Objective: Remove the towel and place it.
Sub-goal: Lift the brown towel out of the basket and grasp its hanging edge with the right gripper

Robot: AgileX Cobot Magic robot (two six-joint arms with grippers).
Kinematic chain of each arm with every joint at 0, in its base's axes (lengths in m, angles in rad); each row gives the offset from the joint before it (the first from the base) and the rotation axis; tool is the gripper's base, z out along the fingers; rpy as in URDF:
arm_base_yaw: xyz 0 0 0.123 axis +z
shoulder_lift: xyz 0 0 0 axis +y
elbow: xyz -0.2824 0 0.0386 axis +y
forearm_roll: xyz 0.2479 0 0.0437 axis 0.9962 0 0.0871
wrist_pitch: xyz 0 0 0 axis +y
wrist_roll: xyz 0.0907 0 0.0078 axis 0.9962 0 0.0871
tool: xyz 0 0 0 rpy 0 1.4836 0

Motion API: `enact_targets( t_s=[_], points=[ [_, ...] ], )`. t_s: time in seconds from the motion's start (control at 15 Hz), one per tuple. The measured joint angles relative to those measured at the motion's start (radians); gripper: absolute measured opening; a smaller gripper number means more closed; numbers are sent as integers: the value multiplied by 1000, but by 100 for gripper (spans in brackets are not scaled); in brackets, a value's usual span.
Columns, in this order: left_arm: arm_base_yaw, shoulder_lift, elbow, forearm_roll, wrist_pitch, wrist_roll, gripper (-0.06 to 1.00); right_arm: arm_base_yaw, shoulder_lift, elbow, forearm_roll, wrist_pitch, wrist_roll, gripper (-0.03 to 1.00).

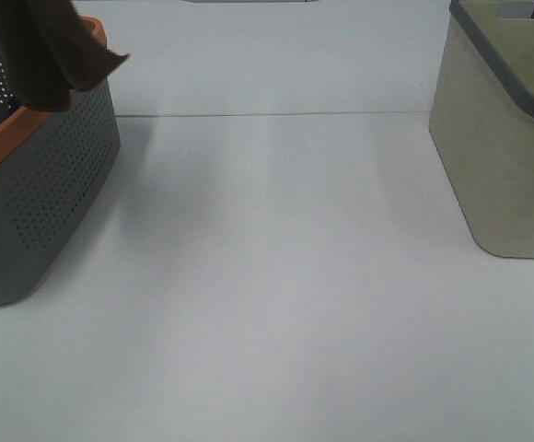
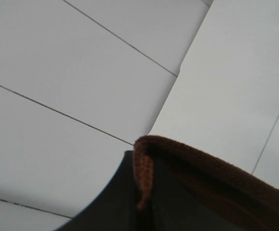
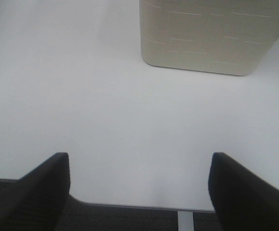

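Note:
The towel (image 1: 41, 51), dark reddish-brown and plush, hangs in folds at the top left of the exterior high view, in the air in front of the orange rim of the grey basket (image 1: 51, 198). Its upper part runs out of that view. In the left wrist view a folded edge of the towel (image 2: 211, 175) lies pinched in my left gripper (image 2: 146, 204), which is shut on it. My right gripper (image 3: 139, 168) is open with nothing between its fingers, well above the near edge of the white table (image 3: 106, 110). Neither gripper shows in the exterior high view.
A perforated grey basket with an orange rim stands at the left. A beige basket (image 1: 502, 157) with a grey rim stands at the right, also ahead of the right gripper as the beige basket (image 3: 209, 33). White table (image 1: 276, 276) lies between them.

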Motion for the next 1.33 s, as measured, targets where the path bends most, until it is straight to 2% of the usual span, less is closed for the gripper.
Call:
enact_targets(
  t_s=[0.27,0.33,0.53,0.87,1.07,1.33],
  points=[
    [-87,74,-27,-3,-3,0,1,0,0,0,33,0,7,78],
    [-129,137,-91,-14,-3,-1,1,0,0,0,76,-7,8,78],
    [-183,236,-163,-29,-3,-3,1,0,0,0,95,-7,-12,78],
    [-235,328,-176,-33,-24,-2,1,0,0,0,168,-7,-89,78],
    [-278,377,-177,-83,-104,-2,1,0,0,0,178,-7,-90,78],
    [-312,407,-179,-84,-106,-2,1,0,0,0,178,-7,-90,78]
  ],
)
